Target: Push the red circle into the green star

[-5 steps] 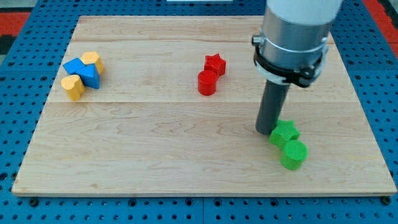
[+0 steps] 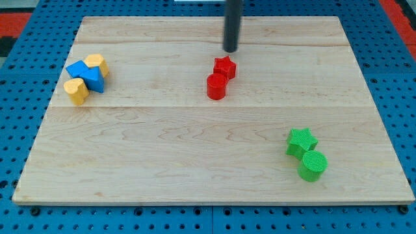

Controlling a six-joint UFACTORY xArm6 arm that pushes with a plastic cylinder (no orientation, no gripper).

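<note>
While your red circle [image 2: 216,86] sits mid-surface touching the red star [image 2: 225,67], your tool is a bare rod that grips nothing; its tip [image 2: 231,50] stands just behind the star. Green star [image 2: 301,141] waits far lower right.

Bright, even light (soft shadows), sharp

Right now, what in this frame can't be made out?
- Camera view: my rod runs off the view's top, so the arm is unseen; only my tip shows, behind the red star.
- Blue blocks: shapes unclear, overlapped by yellow blocks.
- Red circle: touching the star, contact face hidden.
</note>
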